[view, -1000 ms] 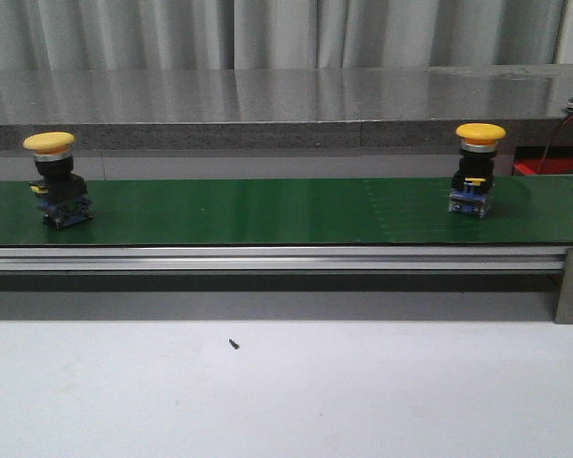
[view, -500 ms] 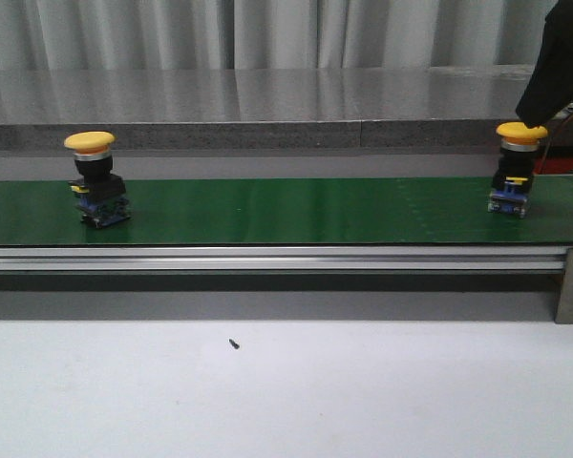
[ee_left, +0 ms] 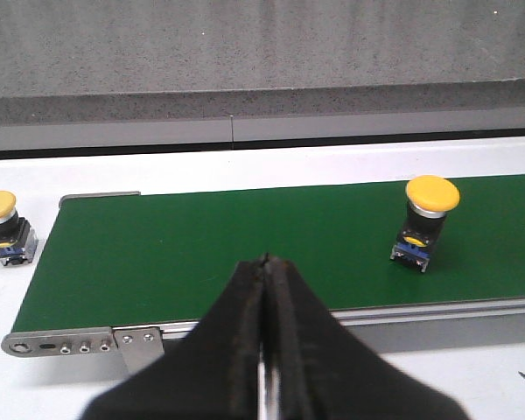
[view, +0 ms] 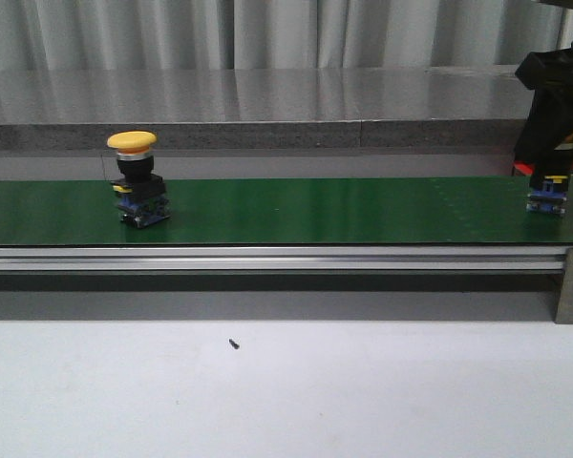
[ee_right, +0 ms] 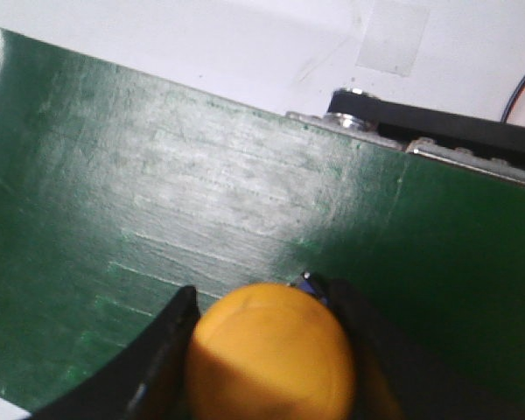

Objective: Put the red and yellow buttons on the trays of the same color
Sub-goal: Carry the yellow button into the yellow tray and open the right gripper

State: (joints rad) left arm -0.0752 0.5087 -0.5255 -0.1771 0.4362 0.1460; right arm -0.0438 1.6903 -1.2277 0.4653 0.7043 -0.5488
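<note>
Third yellow button [ee_left: 2, 222] off-belt, left wrist view only

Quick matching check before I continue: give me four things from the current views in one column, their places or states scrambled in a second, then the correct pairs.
Things:
1. left gripper
2. right gripper
3. free yellow button
4. conveyor belt

States:
A. green, carrying two buttons
B. fingers on both sides of a yellow button's cap
C. standing upright on the belt, untouched
D. fingers pressed together, holding nothing

Pairs: 1-D, 2-B, 3-C, 4-A

A third yellow button sits off the belt's end, visible only in the left wrist view.
</note>
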